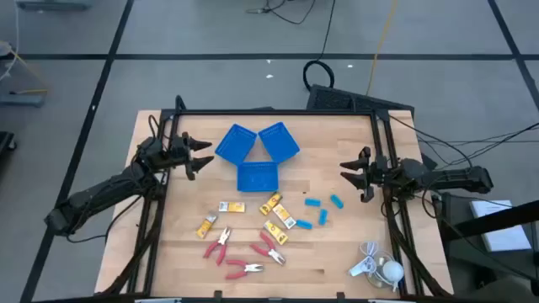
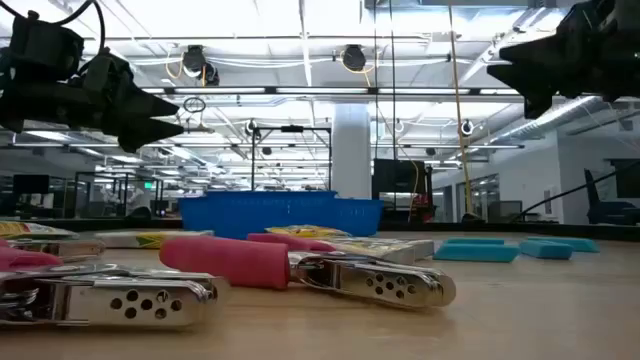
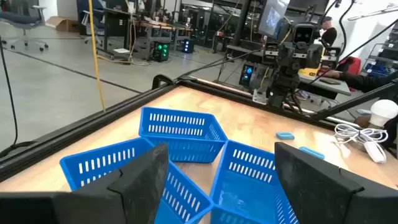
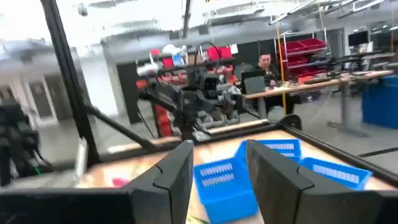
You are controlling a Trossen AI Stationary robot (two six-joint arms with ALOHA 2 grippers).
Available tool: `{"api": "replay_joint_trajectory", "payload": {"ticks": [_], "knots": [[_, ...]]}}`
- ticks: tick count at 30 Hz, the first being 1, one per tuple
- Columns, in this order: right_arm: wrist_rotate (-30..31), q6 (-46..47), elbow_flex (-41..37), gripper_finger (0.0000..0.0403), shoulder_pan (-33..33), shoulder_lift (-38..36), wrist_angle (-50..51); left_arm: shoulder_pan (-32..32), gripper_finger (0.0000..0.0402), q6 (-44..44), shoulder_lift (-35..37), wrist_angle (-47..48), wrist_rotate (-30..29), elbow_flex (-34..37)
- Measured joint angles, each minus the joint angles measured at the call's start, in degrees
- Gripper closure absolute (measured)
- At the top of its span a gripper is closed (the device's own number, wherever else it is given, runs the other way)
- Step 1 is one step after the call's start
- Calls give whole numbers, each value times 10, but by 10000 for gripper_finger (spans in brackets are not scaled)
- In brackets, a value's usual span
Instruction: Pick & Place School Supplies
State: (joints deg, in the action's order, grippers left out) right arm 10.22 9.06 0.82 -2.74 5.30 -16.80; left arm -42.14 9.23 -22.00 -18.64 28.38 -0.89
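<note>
1. Left gripper (image 1: 205, 156) hovers at the desk's (image 1: 337, 252) left edge, jaws apart, gripping nothing.
2. Three blue trays (image 1: 257, 156) cluster mid-desk; nothing shows inside them.
3. Pliers (image 1: 244, 269), yellow packets (image 1: 275, 220) and light-blue pieces (image 1: 322, 210) lie loose on the wood.
4. Right gripper (image 1: 347, 174) hovers at the right edge, jaws apart, gripping nothing.

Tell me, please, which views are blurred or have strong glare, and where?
Right wrist view: motion-blurred overall, even the square blue plastic trays. Low view: bright ceiling lights wash out the top; the nearest red-handled metal pliers look soft. Left wrist view: fairly sharp. High view: even light, no strong glare on the wooden table.
</note>
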Motion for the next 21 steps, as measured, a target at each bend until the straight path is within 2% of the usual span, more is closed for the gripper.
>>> {"api": "replay_joint_trajectory", "payload": {"ticks": [4,9,15,18,21], "knots": [[-16,137,0,261,0,1,-16,0,107,0,0,0,0,0],[-44,189,0,260,-10,28,-104,0,107,0,0,0,0,0],[-43,78,35,226,-94,138,-256,0,107,0,0,0,0,0],[-5,24,95,190,-144,222,-216,0,107,0,0,0,0,0],[85,-1,189,156,-184,293,-102,0,107,0,0,0,0,0]]}}
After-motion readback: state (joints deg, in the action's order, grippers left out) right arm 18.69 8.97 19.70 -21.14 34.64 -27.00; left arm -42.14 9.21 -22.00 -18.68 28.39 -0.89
